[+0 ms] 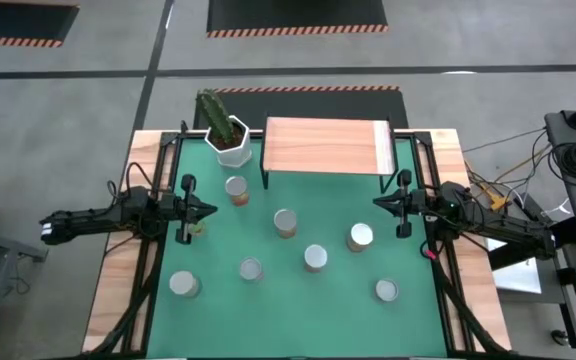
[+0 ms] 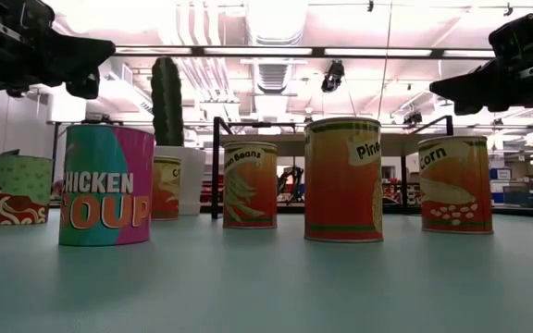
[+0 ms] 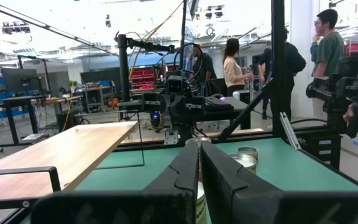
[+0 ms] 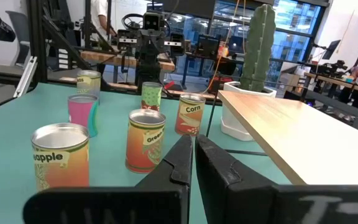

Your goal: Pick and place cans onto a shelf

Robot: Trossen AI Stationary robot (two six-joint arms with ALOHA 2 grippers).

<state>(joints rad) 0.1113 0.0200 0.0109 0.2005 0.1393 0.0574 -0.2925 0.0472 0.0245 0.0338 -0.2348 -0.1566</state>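
Several cans stand upright on their bases on the green mat (image 1: 338, 300), among them one (image 1: 236, 188) near the left gripper, one (image 1: 285, 222) mid-table and one (image 1: 360, 236) near the right gripper. In the low view they include a chicken soup can (image 2: 106, 185) and a corn can (image 2: 455, 184). The light-wood shelf (image 1: 328, 146) stands on thin black legs at the far edge, its top bare. My left gripper (image 1: 214, 209) (image 3: 199, 163) hovers shut at the mat's left side. My right gripper (image 1: 376, 203) (image 4: 192, 149) hovers shut at the right side. Both hold nothing.
A white hexagonal pot with a cactus (image 1: 226, 130) stands by the shelf's left end. Black frame rails (image 1: 158, 250) run along both sides of the mat. People (image 3: 328, 43) stand in the room beyond the table.
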